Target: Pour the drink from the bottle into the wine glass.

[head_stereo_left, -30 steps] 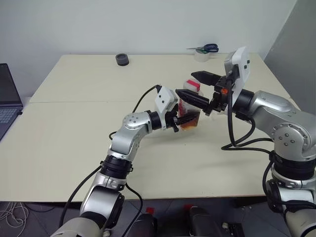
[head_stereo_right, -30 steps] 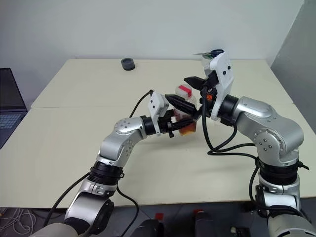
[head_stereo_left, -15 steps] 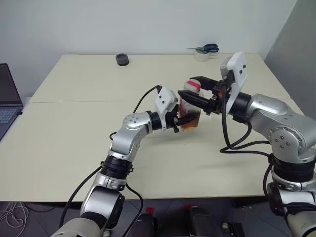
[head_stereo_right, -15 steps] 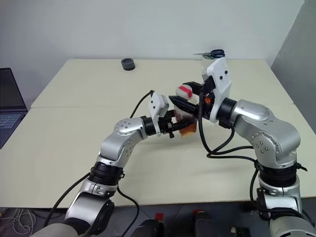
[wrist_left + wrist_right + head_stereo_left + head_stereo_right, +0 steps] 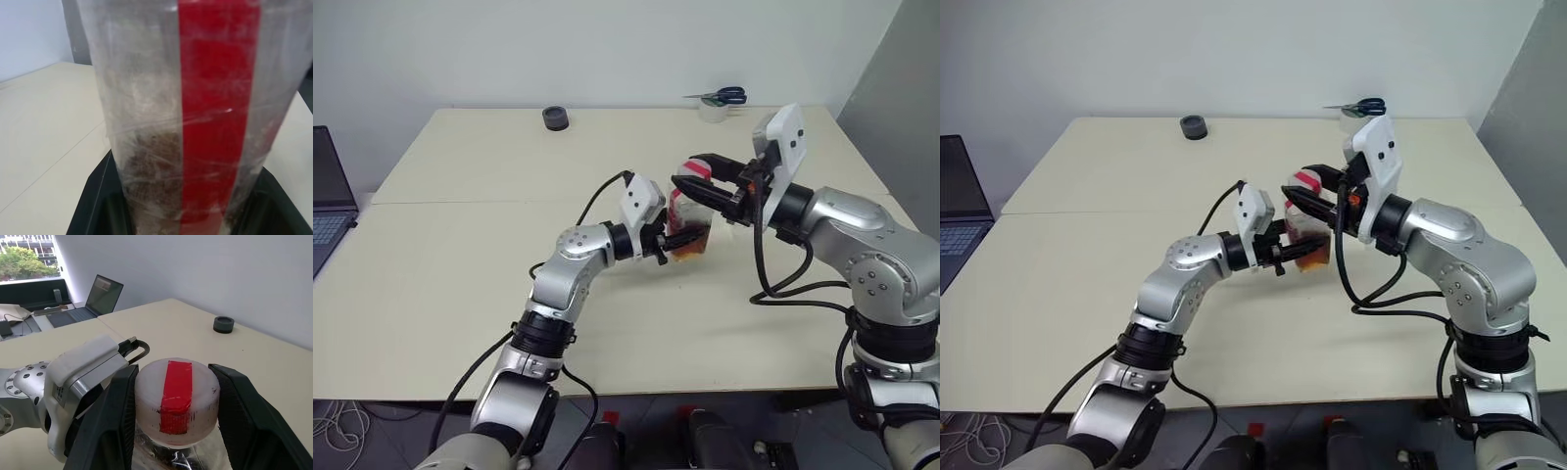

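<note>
The right tool (image 5: 177, 396) is closing its two black fingers (image 5: 117, 416) around the bottle's (image 5: 177, 399) whitish cap (a red strip is running across its top). The left tool's (image 5: 85, 382) white housing is sitting just beside the bottle. A laptop (image 5: 90, 301) is standing open near the bench's (image 5: 195, 328) left edge, and a small dark round object (image 5: 223, 324) is lying well apart from it.

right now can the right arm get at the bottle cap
Probably yes. The right gripper already has a finger on each side of the bottle's cap, apparently closed on it, with nothing between. The left gripper holds the bottle lower down, leaving the top free.
</note>
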